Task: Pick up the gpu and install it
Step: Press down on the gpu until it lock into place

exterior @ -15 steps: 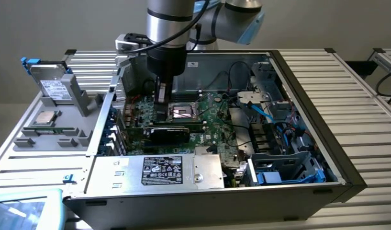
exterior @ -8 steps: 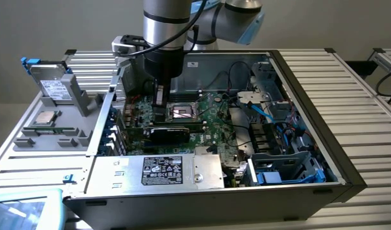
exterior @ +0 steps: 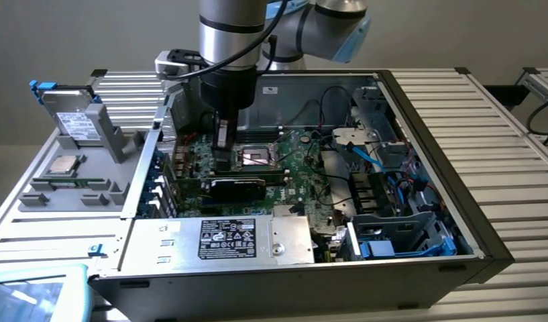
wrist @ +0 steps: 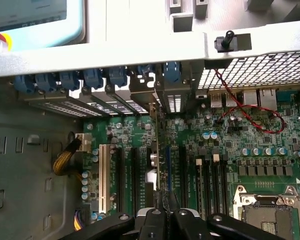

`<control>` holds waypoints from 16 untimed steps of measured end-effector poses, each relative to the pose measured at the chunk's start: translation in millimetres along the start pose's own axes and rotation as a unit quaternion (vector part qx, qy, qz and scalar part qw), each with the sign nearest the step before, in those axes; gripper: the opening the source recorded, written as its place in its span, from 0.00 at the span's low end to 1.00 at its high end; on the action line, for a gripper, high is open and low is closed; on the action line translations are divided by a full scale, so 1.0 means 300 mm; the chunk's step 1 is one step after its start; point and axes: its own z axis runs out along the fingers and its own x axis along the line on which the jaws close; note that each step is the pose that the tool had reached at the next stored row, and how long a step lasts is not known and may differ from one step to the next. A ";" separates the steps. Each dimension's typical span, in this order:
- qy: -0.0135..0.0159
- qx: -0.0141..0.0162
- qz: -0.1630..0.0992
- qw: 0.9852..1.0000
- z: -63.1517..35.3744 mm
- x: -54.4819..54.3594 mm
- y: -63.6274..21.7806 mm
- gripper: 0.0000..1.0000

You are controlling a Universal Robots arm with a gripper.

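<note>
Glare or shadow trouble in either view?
Exterior view: the CPU socket reflects a bright patch, and the motherboard looks dark under the arm. Wrist view: the perforated case wall is washed out bright, while the bare case floor is dim.

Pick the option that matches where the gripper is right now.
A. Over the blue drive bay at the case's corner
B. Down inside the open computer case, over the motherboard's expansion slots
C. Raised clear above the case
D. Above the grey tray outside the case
B: the gripper, shut, is down inside the computer case over the motherboard.
</note>
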 end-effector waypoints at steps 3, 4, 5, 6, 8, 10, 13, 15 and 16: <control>0.000 0.000 0.000 1.000 0.001 0.002 0.005 0.12; 0.000 0.000 -0.001 1.000 0.002 0.004 0.007 0.12; 0.000 0.000 -0.001 1.000 0.003 0.007 0.009 0.12; 0.000 0.001 -0.002 1.000 0.005 0.009 0.012 0.12; 0.000 0.002 -0.005 1.000 0.007 0.013 0.016 0.12; 0.000 0.004 -0.007 1.000 0.008 0.015 0.018 0.12; 0.000 0.007 -0.014 1.000 0.010 0.016 0.019 0.12; -0.003 0.009 -0.019 1.000 0.011 0.017 0.019 0.12; -0.008 0.010 -0.021 1.000 0.011 0.018 0.019 0.12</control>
